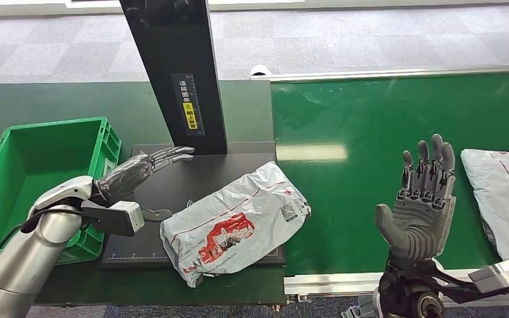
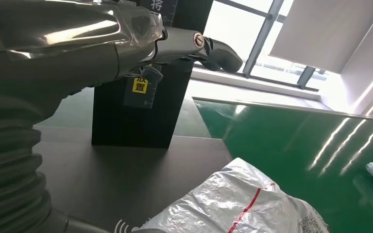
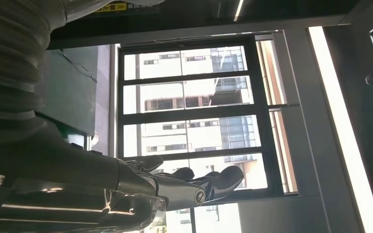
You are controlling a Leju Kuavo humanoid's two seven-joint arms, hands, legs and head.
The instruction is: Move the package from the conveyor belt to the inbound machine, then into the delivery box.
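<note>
A crumpled white package [image 1: 235, 222] with red print lies on the black platform [image 1: 185, 175] of the inbound machine, its right end hanging over onto the green conveyor belt [image 1: 384, 119]. The same package [image 2: 238, 206] appears in the left wrist view. My left hand [image 1: 139, 175] hovers over the platform just left of the package, fingers stretched out and apart, holding nothing. My right hand [image 1: 421, 202] is raised above the belt's near edge, right of the package, fingers upright and spread, empty. The green delivery box [image 1: 43, 175] stands at the far left.
The machine's black upright column [image 1: 179, 73] rises behind the platform. A second white package [image 1: 504, 199] lies on the belt at the right edge. The belt's metal frame [image 1: 331, 281] runs along the near side. Windows [image 3: 194, 111] are seen past my right hand.
</note>
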